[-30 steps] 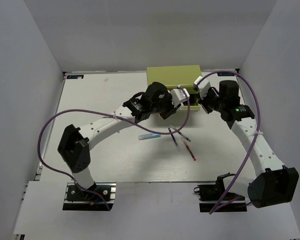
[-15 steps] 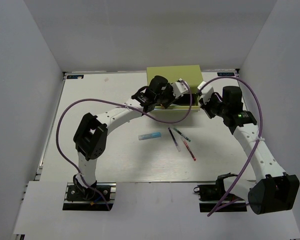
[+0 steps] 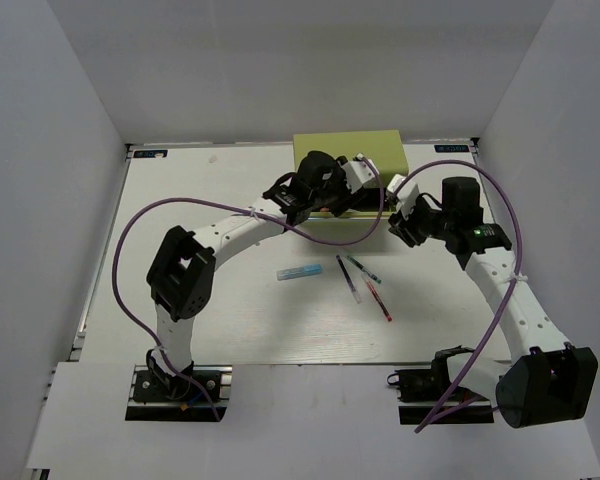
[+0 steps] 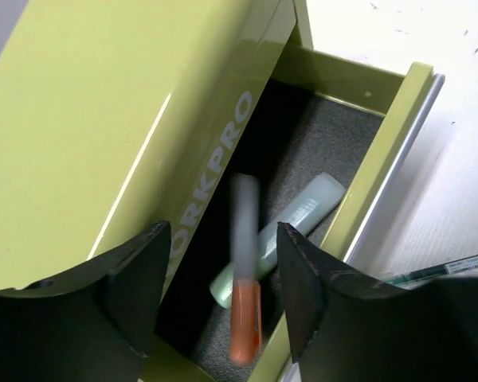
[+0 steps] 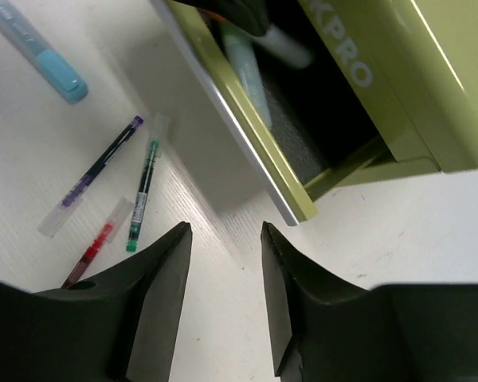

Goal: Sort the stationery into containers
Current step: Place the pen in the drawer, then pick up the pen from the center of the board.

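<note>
Left claw [image 4: 219,267], right claw [image 5: 225,239] opened (empty); two markers [image 4: 303,213] in drawer [image 4: 382,151]; three pens [image 5: 142,191], one blue marker [image 5: 38,46] outside.

surface: white table [image 3: 180,200] | on it: green chest [image 3: 348,150], blue marker [image 3: 300,272], purple pen [image 3: 347,277], green pen [image 3: 363,269], red pen [image 3: 379,301]

Bright, even light; orange stick [image 4: 244,318] seemingly motion-blurred.
</note>
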